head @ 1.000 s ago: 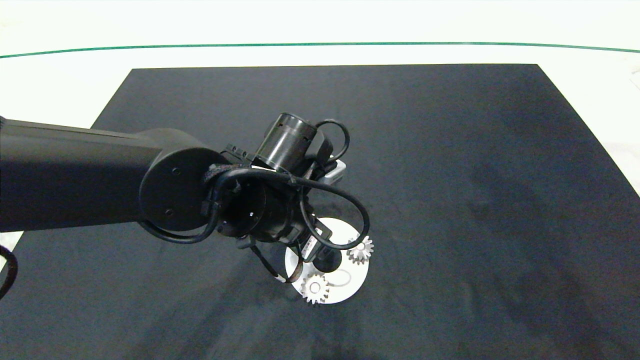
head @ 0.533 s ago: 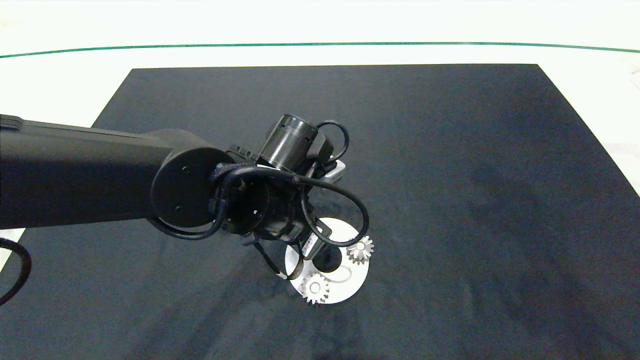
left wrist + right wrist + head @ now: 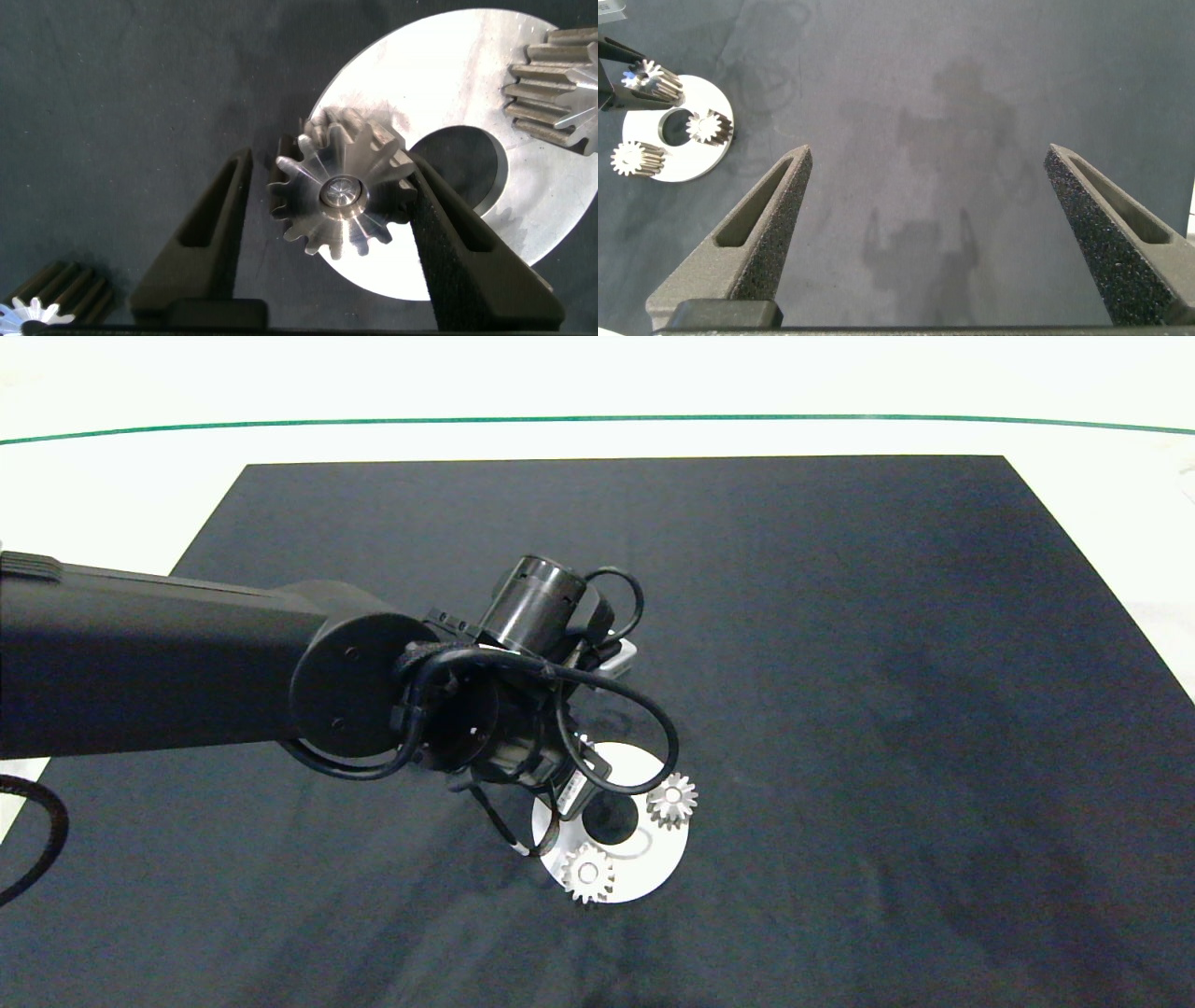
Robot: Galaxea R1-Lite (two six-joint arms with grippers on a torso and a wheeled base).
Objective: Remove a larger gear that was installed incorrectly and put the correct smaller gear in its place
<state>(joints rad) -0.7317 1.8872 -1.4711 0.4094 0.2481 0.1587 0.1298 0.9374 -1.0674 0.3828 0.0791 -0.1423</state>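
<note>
A white surface (image 3: 112, 476) crossed by a thin green line carries a wide black rectangular mat (image 3: 840, 663). The dark left arm (image 3: 140, 663) reaches across the mat and points its left gripper (image 3: 327, 157) down at the far left rim of a flat round silver metal disc (image 3: 653, 868) with a large round hole at its middle. The right gripper (image 3: 929, 154) hovers well apart from the left gripper and the disc, over bare mat, its two grey fingers spread wide with nothing between them. The left gripper's fingers are parted and stand on either side of the smaller silver metal toothed gear (image 3: 341, 191). This gear sits upright at the disc's edge with a bright pin showing in its bore. One finger lies against or just beside its teeth, and a clear gap separates the other finger from it. Past the gripper's fingertips, two more small silver toothed gears stand on the same disc. One (image 3: 672, 800) is on the other side of the centre hole and the other (image 3: 588, 873) is at the rim. Back beside the base of one left finger, off the disc, the larger silver metal gear (image 3: 51, 299) lies on the mat, only partly in view.
</note>
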